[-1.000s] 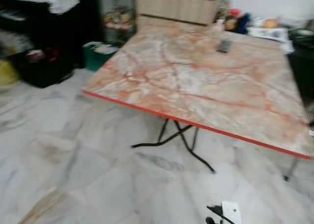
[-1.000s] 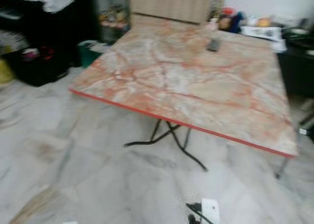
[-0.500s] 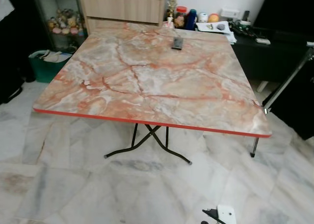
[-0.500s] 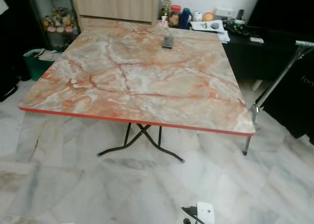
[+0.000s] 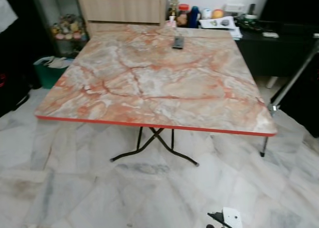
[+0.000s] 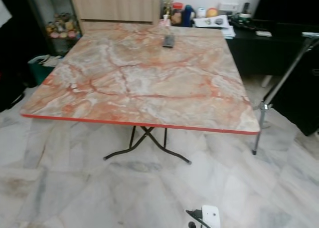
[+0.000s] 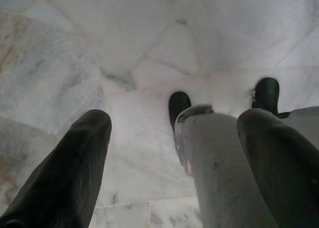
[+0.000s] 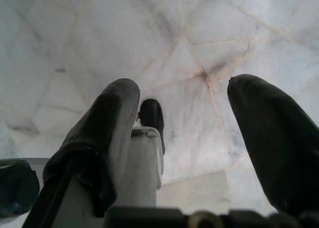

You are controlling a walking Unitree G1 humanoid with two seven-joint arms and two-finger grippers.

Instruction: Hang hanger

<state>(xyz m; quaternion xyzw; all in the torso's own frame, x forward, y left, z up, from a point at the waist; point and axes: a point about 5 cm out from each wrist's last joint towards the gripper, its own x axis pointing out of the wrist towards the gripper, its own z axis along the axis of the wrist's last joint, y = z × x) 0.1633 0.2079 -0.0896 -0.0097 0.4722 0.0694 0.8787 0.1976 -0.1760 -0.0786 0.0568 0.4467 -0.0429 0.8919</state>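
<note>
Both arms hang idle, pointing down at the pale marble floor. In the left wrist view my left gripper (image 7: 177, 125) is open, with my own grey leg and black feet below it. My right gripper (image 8: 185, 88) is open too, and nothing sits between its fingers (image 8: 117, 113). Ahead stands a square folding table (image 5: 149, 83) with a pink-and-orange marble top and a red edge. A dark remote (image 5: 178, 42) lies near its far side.
A slanted metal pole (image 5: 294, 81) stands by the table's right corner, in front of a black cabinet (image 5: 269, 53). A wooden drawer unit (image 5: 122, 8) and bottles (image 5: 187, 13) are behind the table. A green bin (image 5: 47, 71) sits at the left. A small white block (image 5: 232, 218) with a black cable at the bottom of my view is part of me.
The camera has swung and steadied: the table, blurred and skewed a second ago, now sits square and sharp ahead. Nothing on it has moved.
</note>
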